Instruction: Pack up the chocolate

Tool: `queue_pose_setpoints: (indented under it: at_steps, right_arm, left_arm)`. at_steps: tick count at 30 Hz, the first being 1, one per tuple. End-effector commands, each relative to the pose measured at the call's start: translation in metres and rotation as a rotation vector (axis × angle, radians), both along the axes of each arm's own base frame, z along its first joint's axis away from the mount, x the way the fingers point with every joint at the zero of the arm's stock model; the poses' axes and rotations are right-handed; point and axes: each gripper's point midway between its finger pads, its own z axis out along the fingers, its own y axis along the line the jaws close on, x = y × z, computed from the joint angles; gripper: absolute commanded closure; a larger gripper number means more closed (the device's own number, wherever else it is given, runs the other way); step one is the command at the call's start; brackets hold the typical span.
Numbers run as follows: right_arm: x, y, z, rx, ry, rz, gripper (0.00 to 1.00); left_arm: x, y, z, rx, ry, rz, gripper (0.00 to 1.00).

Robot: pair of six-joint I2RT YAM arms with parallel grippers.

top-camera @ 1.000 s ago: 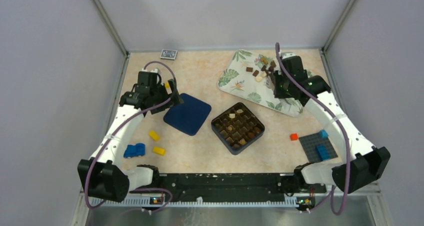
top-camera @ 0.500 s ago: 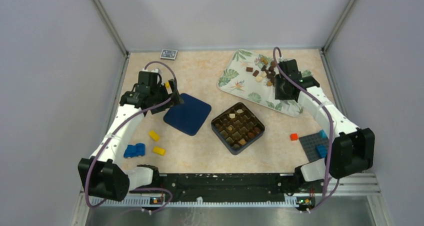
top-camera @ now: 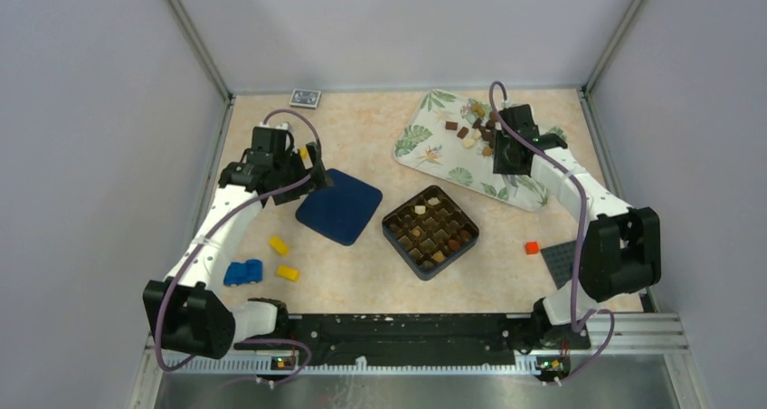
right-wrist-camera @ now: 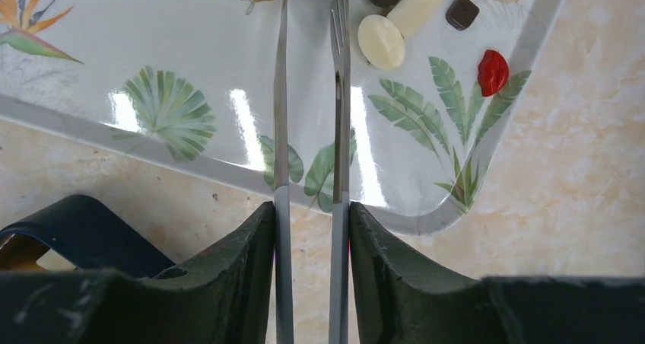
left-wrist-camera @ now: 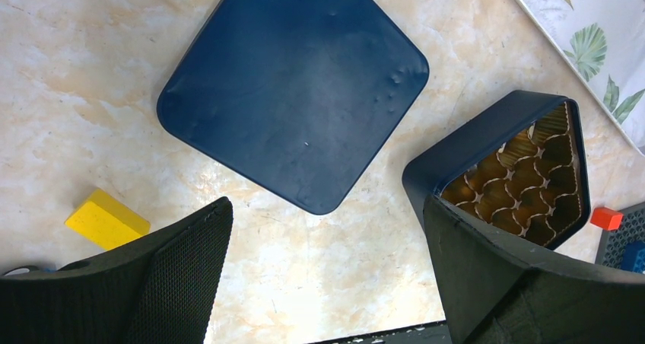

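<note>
Marble tabletop [top-camera: 362,137] carries a partly filled box [top-camera: 430,231]; more chocolates [right-wrist-camera: 380,41] wait on the leafy tray [right-wrist-camera: 190,47] behind-right of the box. The right gripper [right-wrist-camera: 310,230] clasps tweezers [right-wrist-camera: 280,131] there; the left gripper [left-wrist-camera: 327,215] gapes, empty.

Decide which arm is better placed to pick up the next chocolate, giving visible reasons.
Right. The right gripper grips metal tongs whose tips are among the chocolates on the leaf-print tray. The left gripper hangs open above the blue lid, away from the tray, holding nothing.
</note>
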Motion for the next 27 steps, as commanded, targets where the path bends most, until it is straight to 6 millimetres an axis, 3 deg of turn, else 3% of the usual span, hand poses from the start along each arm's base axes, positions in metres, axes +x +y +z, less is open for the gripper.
queue_pose_setpoints:
  at_steps: [1, 10, 16, 20, 27]
  right_arm:
    - [0.031, 0.003, 0.026, 0.037, -0.117, -0.023, 0.63]
    - [0.041, 0.007, 0.02, 0.037, -0.111, -0.005, 0.63]
    - [0.039, 0.008, 0.022, 0.038, -0.109, 0.006, 0.76]
    - [0.03, 0.01, 0.032, 0.056, -0.119, 0.023, 0.85]
    - [-0.001, 0.007, 0.058, 0.073, -0.134, 0.056, 0.86]
  left_arm:
    - [0.015, -0.001, 0.018, -0.005, -0.069, -0.005, 0.01]
    - [0.018, -0.001, 0.016, -0.008, -0.06, -0.001, 0.01]
    - [0.019, -0.002, 0.017, -0.009, -0.061, -0.001, 0.01]
    - [0.02, -0.002, 0.018, -0.012, -0.061, -0.003, 0.01]
    - [0.021, -0.004, 0.018, -0.017, -0.064, -0.003, 0.01]
